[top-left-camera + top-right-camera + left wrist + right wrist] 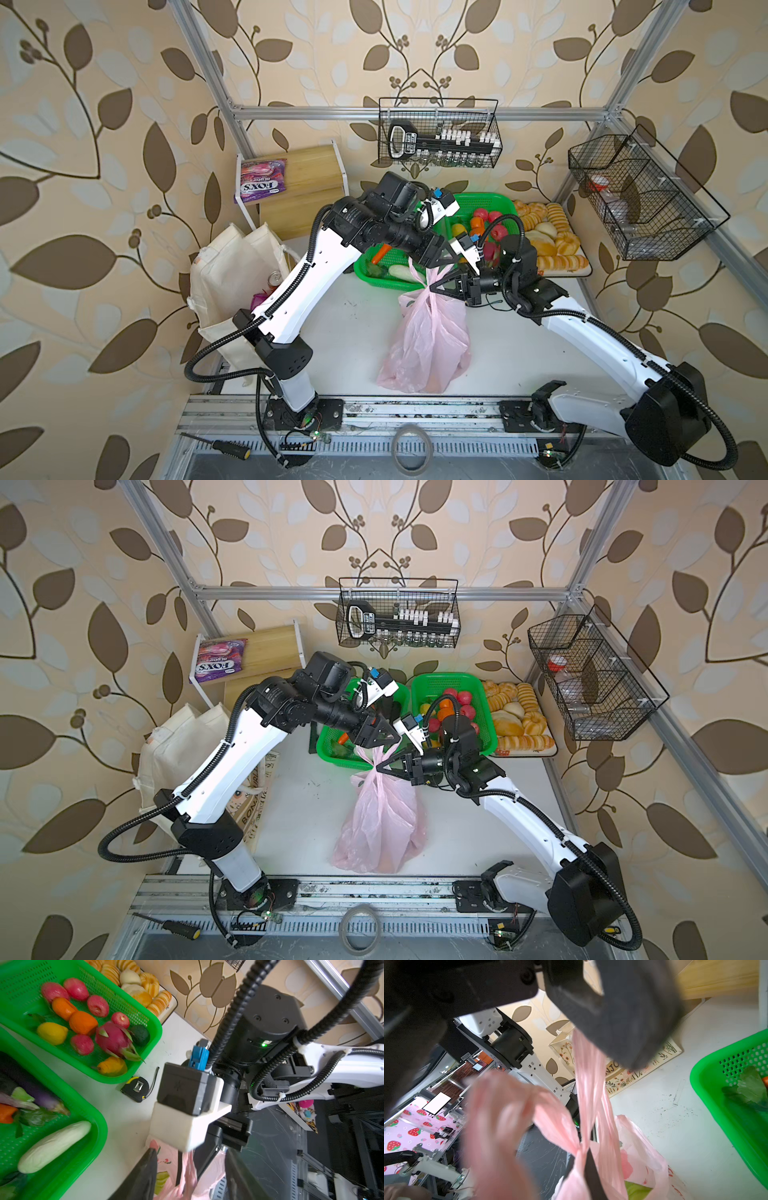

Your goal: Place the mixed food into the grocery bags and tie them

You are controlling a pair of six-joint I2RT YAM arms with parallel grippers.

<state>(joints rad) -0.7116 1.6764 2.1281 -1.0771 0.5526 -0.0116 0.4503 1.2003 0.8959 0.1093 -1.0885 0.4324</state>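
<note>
At the middle of the desk (pixel 353 332) sits the filled pink bag (pixel 428 345), its handles (pixel 579 1147) crossed into one twist (the tying step, it seems). The right fingers (pixel 435 288) are closed on this twist; the left fingers (pixel 143 1176) stand apart around one strand. Next, the left probably must close and pull outward, so the knot tightens.

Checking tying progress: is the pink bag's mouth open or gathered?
Gathered: on the pink bag, handles cross at a neck pinched by the right gripper. Knot: cannot tell.
</note>
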